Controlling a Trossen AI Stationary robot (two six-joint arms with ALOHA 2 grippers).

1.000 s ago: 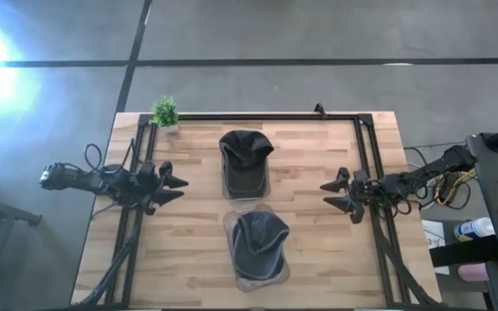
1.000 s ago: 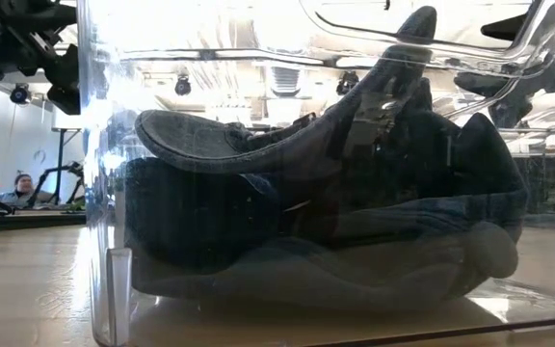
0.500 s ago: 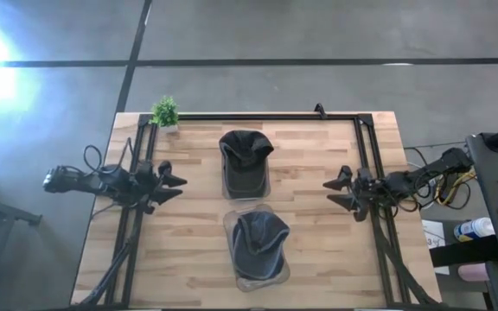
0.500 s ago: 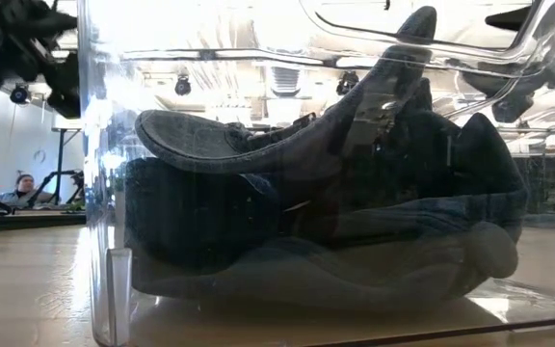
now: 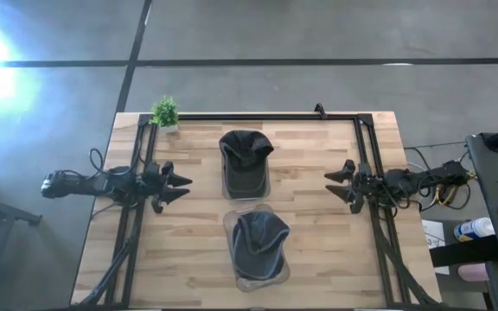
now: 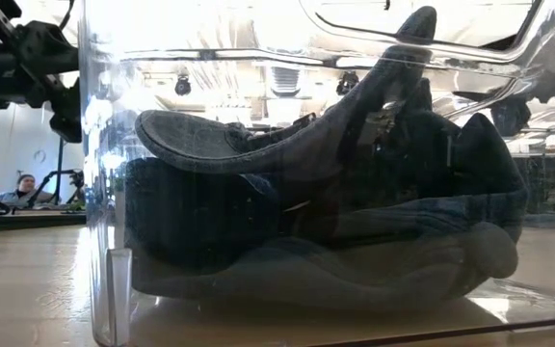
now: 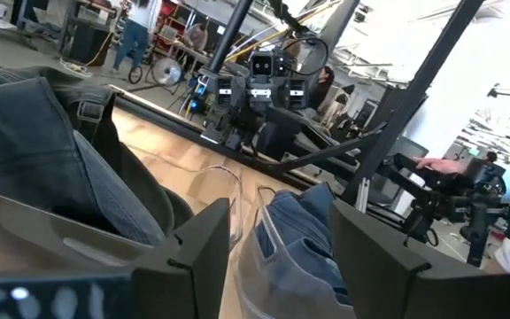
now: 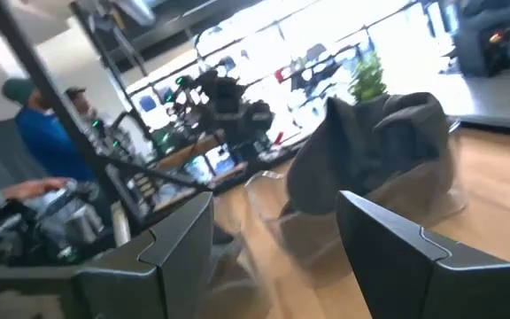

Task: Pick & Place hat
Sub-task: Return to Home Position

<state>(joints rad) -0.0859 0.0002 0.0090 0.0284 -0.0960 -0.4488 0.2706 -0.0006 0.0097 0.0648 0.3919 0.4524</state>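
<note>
Desk (image 5: 197, 250): pale wood planks, with a black rail frame (image 5: 258, 116) round its far edge and down both sides

Left arm (image 5: 102, 181): stretched low over the left rail. The left gripper (image 5: 182, 188) points in towards the middle, fingers parted and nothing between them, well clear of both bins

Right arm (image 5: 409, 181): the mirror of it over the right rail. The right gripper (image 5: 330, 186) has its fingers spread and holds nothing, also well apart from the bins

Near bin (image 5: 232, 226): clear plastic, on the middle line of the desk towards its front edge (seen from table height, its wall fills almost the whole picture)

Far bin (image 5: 245, 192): clear plastic, just behind the near one, a narrow strip of wood between them

Gray cap, near (image 5: 260, 238): crumpled inside the near bin, brim lying over the top of the heap

Gray cap, far (image 5: 245, 151): sits in the far bin, its crown bulging over the back rim

Potted plant (image 5: 165, 111): small and green, at the far left corner of the desk by the frame
</note>
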